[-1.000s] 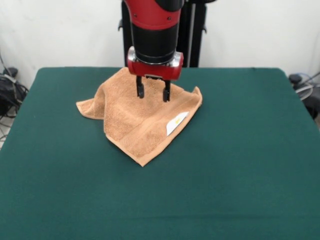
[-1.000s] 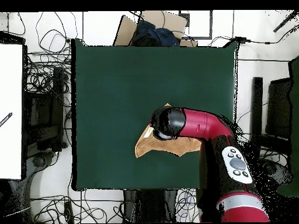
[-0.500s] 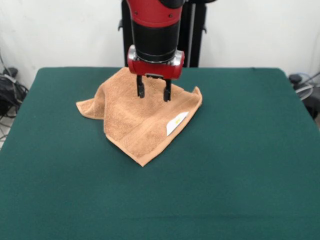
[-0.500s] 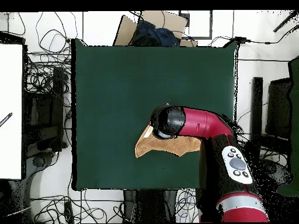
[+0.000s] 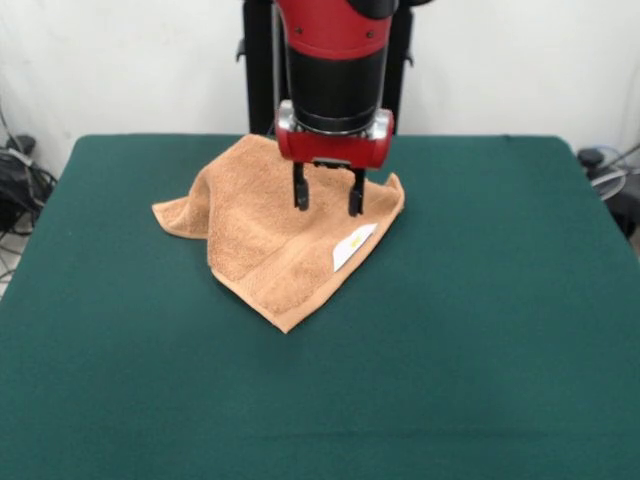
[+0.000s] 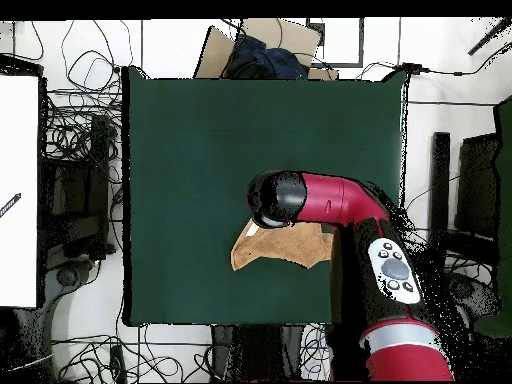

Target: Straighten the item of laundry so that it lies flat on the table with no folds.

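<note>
The orange-tan towel lies folded over on the dark green table, far of the middle in the front view, with a white label near its right edge. In the overhead view the towel is partly hidden under the arm. My gripper hangs open and empty well above the towel's right part, its fingers apart and well clear of the cloth. In the overhead view the arm's head covers the gripper.
The robot's pedestal stands behind the table's far edge. Cables and equipment crowd the floor round the table. A white surface sits beside it, and a cardboard box lies beyond its far edge from the robot.
My gripper has moved to the right in the front view, along the towel towards its right corner, and a little higher. The towel has not moved.
</note>
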### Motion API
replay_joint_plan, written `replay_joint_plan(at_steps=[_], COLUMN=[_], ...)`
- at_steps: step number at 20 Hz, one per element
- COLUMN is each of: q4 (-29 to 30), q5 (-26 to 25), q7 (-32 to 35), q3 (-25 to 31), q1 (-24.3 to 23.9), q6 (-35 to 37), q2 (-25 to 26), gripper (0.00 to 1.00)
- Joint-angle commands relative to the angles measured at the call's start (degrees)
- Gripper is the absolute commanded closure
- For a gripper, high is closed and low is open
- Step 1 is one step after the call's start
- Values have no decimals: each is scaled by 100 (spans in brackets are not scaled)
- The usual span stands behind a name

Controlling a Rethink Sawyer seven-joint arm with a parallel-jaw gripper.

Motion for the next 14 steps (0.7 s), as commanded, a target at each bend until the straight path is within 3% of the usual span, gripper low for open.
replay_joint_plan(at_steps=[1,14], q4=[-479,-1067], q5=[-206,-16], q7=[-63,76], q3=[465,409], q1=[322,530], q6=[16,133], q2=[393,1087], gripper=[0,0])
